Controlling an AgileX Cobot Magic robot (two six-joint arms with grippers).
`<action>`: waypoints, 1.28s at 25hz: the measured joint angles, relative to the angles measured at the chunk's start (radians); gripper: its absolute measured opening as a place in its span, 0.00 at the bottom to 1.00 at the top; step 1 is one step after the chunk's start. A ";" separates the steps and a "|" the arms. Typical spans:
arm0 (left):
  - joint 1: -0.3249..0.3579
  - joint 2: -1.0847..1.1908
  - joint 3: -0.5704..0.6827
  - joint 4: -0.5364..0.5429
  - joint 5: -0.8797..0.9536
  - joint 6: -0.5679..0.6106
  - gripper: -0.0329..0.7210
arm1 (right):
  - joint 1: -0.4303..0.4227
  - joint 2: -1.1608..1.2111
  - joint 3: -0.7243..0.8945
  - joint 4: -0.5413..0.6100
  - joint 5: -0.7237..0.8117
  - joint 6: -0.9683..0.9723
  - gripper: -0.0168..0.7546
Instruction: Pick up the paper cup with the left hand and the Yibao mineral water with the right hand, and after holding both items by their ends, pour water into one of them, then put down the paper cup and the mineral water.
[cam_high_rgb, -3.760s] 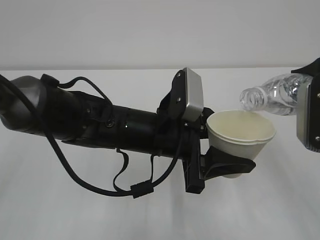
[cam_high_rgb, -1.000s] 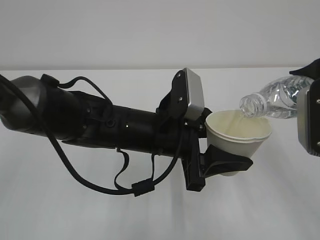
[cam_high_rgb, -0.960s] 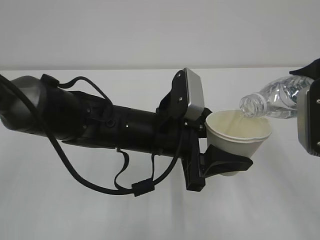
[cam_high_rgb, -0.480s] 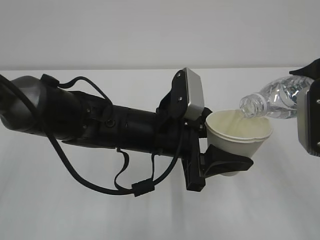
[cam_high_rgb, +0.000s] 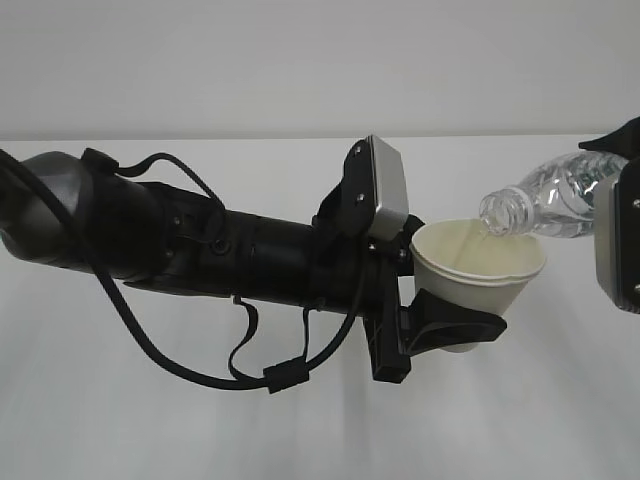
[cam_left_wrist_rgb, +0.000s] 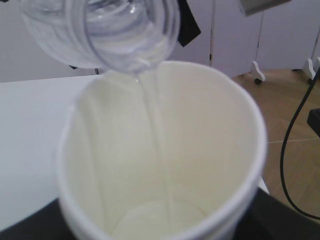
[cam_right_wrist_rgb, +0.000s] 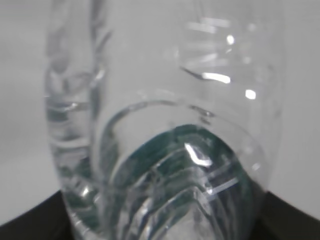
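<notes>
both grippers are loaded: the left gripper (cam_high_rgb: 455, 330) has its fingers clamped round the base of the paper cup (cam_high_rgb: 480, 275), held in mid-air, and the right gripper (cam_high_rgb: 620, 235) pinches the yibao mineral water (cam_high_rgb: 545, 205) by its bottom end. since the earliest frame the bottle has tipped lower, its mouth now over the rim. a thin stream runs into the cup, so pouring is under way. over the last second nothing has visibly shifted.
</notes>
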 joint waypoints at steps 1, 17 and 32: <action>0.000 0.000 0.000 0.000 0.000 0.000 0.62 | 0.000 0.000 0.000 -0.005 0.000 0.000 0.63; 0.000 0.000 0.000 0.000 0.000 -0.001 0.62 | 0.000 0.000 0.000 -0.021 0.000 0.002 0.63; 0.000 0.000 0.000 0.000 -0.022 -0.002 0.62 | 0.000 0.000 -0.002 -0.021 0.000 0.004 0.63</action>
